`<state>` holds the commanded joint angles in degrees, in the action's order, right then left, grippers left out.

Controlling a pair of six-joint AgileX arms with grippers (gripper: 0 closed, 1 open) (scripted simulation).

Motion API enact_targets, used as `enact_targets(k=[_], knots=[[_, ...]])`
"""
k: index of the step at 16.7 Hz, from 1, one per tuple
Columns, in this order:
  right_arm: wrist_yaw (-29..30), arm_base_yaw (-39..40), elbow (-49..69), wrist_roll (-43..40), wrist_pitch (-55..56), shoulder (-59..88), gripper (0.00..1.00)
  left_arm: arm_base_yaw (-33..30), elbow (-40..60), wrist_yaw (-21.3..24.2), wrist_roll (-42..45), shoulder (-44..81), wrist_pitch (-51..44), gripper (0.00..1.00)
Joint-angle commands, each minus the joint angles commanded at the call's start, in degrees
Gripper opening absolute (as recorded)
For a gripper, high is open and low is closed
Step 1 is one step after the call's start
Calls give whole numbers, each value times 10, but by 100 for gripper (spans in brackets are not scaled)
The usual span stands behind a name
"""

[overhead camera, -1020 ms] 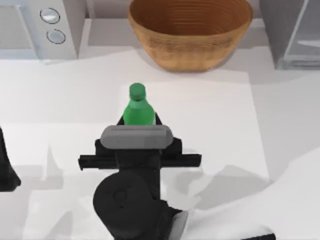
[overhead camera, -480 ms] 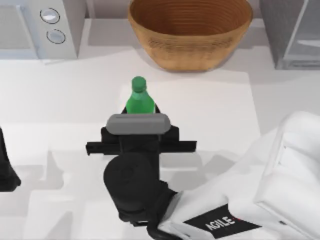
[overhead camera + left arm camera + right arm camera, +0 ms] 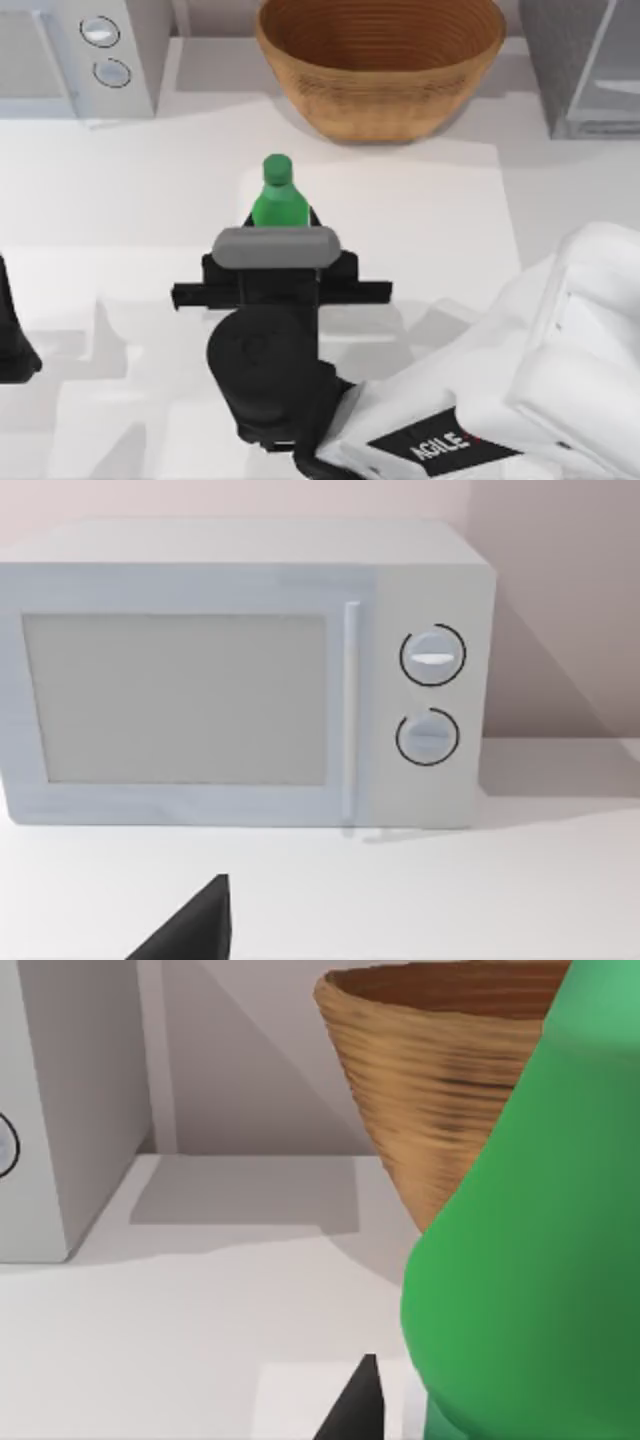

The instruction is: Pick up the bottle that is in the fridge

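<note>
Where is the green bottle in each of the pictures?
Top view: the bottle stands upright in the middle of the table, at the right gripper, in front of the woven bowl.
Left wrist view: the bottle is not in it; this one faces the microwave.
Right wrist view: the bottle is very close, with the bowl behind it.
Shared landmark: the bowl, in the top and right wrist views.

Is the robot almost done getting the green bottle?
Nearly. The bottle is already out of the fridge, in the open in front of the bowl. In hand: the right hand is around its lower part, and it looks raised off the table, though that's hard to confirm. Little seems left. The left hand waits at the table's left edge.
</note>
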<state>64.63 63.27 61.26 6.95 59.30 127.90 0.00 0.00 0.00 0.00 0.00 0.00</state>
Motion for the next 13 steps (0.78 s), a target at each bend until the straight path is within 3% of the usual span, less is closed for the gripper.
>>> enact_targets(k=[7, 13], knots=[[0, 0, 0, 0, 0, 0, 98, 0, 0, 0, 0, 0, 0, 100], [0, 0, 0, 0, 0, 0, 100, 0, 0, 0, 0, 0, 0, 100]])
